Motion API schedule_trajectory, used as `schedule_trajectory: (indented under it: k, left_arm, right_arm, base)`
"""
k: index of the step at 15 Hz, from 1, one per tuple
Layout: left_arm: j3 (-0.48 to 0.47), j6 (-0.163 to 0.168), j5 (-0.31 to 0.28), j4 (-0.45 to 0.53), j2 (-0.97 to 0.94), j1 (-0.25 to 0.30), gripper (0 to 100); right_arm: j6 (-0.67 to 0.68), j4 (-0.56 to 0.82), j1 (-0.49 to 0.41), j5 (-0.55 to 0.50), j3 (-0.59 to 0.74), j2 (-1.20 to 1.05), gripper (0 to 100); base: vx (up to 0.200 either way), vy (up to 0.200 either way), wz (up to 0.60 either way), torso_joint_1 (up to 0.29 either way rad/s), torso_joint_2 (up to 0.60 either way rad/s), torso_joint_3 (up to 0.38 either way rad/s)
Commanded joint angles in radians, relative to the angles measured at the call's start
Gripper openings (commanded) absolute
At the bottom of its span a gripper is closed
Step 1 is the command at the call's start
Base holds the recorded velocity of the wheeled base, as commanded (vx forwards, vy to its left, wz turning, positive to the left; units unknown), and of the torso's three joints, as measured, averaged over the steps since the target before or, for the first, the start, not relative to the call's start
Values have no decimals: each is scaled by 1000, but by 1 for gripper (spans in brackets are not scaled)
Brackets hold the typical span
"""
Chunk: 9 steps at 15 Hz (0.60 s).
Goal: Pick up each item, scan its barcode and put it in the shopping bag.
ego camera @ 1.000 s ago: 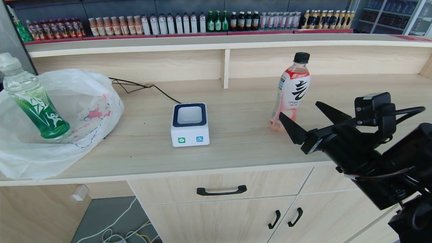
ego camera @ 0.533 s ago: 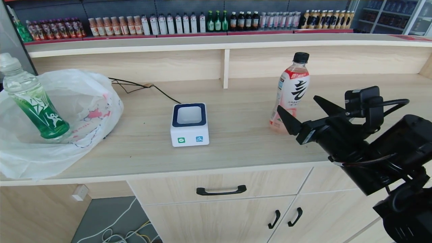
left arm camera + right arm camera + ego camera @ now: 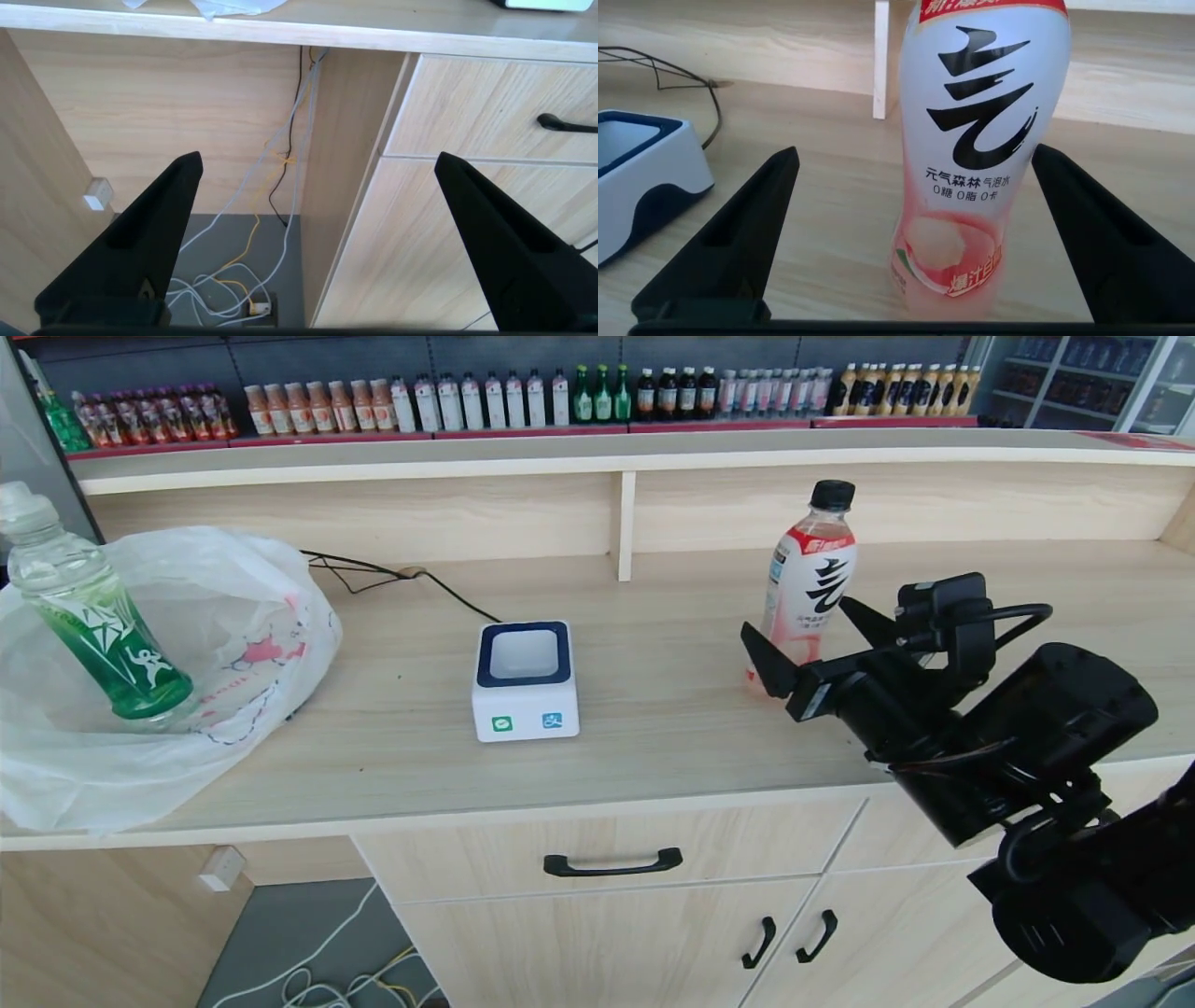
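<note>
Right gripper fingers gape before the pink bottle; left gripper fingers gape facing the cabinet.

The right gripper keeps advancing across the counter toward the pink bottle, staying about level as it goes. A second ago its spread fingers sat short of the bottle. Now they reach either side of the bottle's lower half, not yet closed on it.
</note>
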Motion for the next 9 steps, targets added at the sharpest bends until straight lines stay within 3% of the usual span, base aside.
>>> schedule_trajectory:
  k: [1, 9]
  left_arm:
    - [0, 0, 0, 0, 0, 0, 100]
    - [0, 0, 0, 0, 0, 0, 100]
  right_arm:
    - [1, -1, 0, 0, -1, 22, 100]
    - [4, -1, -45, 3, -75, 74, 100]
  base:
    - [0, 0, 0, 0, 0, 0]
    - [0, 0, 0, 0, 0, 0]
